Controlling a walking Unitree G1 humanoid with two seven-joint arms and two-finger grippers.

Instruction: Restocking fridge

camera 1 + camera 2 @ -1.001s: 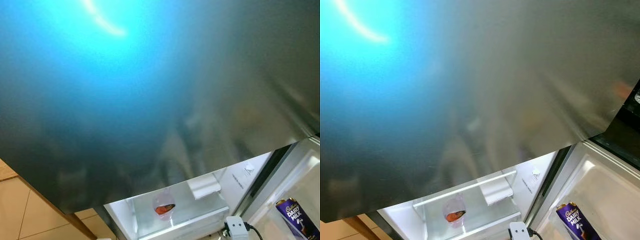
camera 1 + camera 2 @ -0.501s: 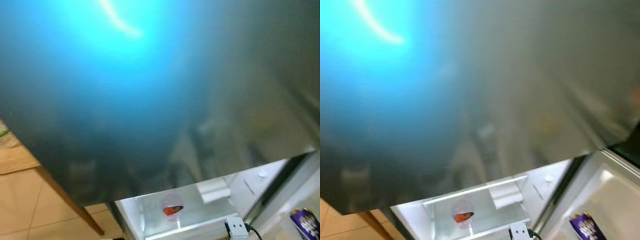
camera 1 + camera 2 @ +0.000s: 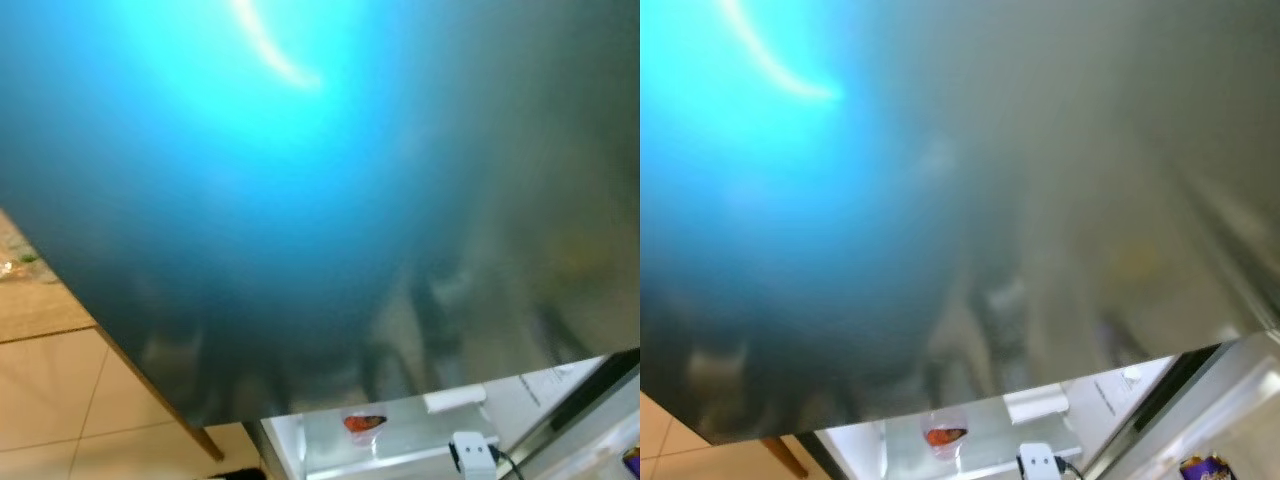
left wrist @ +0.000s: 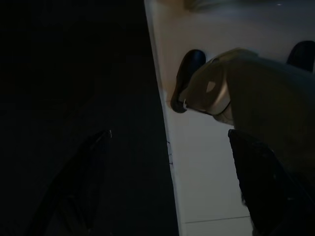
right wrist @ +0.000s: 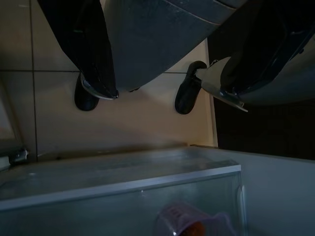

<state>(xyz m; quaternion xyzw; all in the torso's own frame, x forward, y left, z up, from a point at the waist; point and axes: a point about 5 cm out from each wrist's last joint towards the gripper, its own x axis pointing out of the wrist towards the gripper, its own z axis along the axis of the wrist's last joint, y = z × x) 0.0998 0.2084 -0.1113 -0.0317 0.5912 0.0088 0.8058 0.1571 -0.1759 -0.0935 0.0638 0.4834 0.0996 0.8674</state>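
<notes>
Head views show you the open fridge (image 3: 300,250), its steel door close ahead, a small orange-filled cup (image 3: 943,436) on the lit shelf and a purple chocolate bar (image 3: 1205,467), label unreadable. Both hands, left (image 4: 167,162) and right (image 5: 162,93), hang open and empty, so fetching stock comes next.

The left end effector (image 4: 167,172) hangs with its two black fingers (image 4: 83,172) spread apart over a pale tiled floor (image 4: 197,162). A dark panel (image 4: 74,73) fills one side (too dim to identify). A black foot (image 4: 187,78) rests on the floor.
</notes>
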